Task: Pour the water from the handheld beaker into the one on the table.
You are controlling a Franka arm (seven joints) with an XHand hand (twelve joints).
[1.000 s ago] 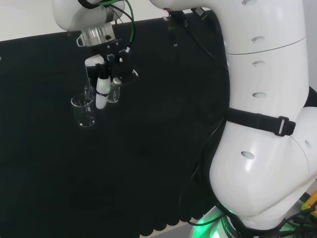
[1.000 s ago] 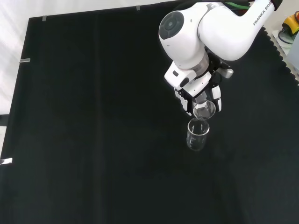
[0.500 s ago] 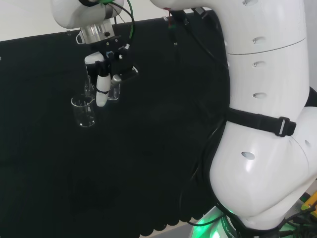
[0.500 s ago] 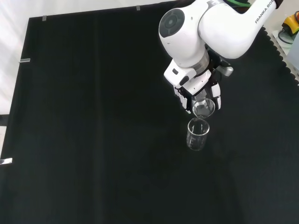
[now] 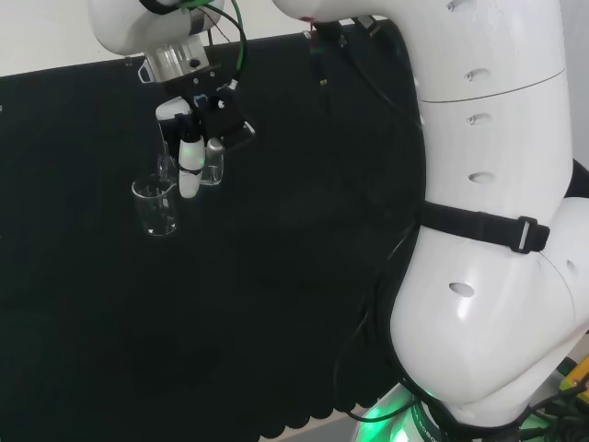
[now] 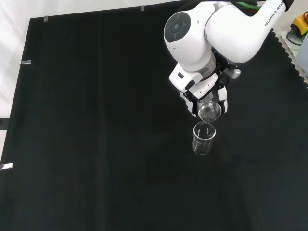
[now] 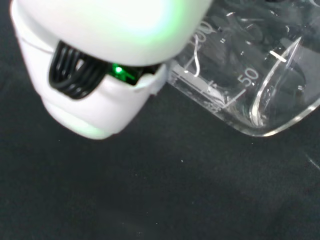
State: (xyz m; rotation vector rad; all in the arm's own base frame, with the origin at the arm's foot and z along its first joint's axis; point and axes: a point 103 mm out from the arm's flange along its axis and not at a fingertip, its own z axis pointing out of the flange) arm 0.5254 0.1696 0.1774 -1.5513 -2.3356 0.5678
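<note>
A clear glass beaker [image 6: 203, 139] stands upright on the black cloth; in the head view this standing beaker [image 5: 155, 206] is left of the hand. The black and white hand [image 6: 207, 98] hangs just above it, its fingers curled round a second small clear beaker [image 6: 210, 111] that is tilted, rim toward the standing one. In the head view the hand [image 5: 191, 152] holds that beaker [image 5: 212, 168] beside and slightly above the standing beaker's rim. The wrist view shows the held beaker [image 7: 250, 75] lying tilted with printed graduation marks, next to a white fingertip [image 7: 95, 85]. I cannot make out water in either beaker.
Black cloth [image 6: 96, 120] covers the bench all round the beakers. The arm's big white links [image 5: 488, 230] stand at the right of the head view. The cloth's scalloped edge [image 6: 288, 53] runs at the right of the front view.
The hand with its tilted beaker has risen slightly above the standing beaker and turned a little. The standing beaker has not moved.
</note>
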